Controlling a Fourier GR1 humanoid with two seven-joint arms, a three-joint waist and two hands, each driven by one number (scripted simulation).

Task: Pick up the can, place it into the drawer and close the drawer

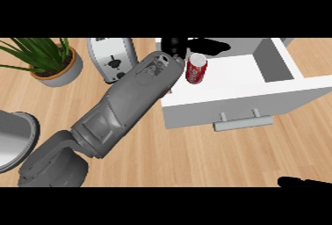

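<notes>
Red can (196, 70) with a white top and white lettering, inside the open white drawer (292, 96) by its left wall, just below the left hand (209, 45), fingers spread open; right hand (303, 182) at lower-right edge, state indeterminable.

The picture's top edge cuts off most of the left hand (174, 44); the right hand (303, 182) is cropped.

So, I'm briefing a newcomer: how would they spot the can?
Find the open white drawer at upper right. The can sits inside near its left edge, beside the grey forearm. It is the only red thing in view.
</notes>
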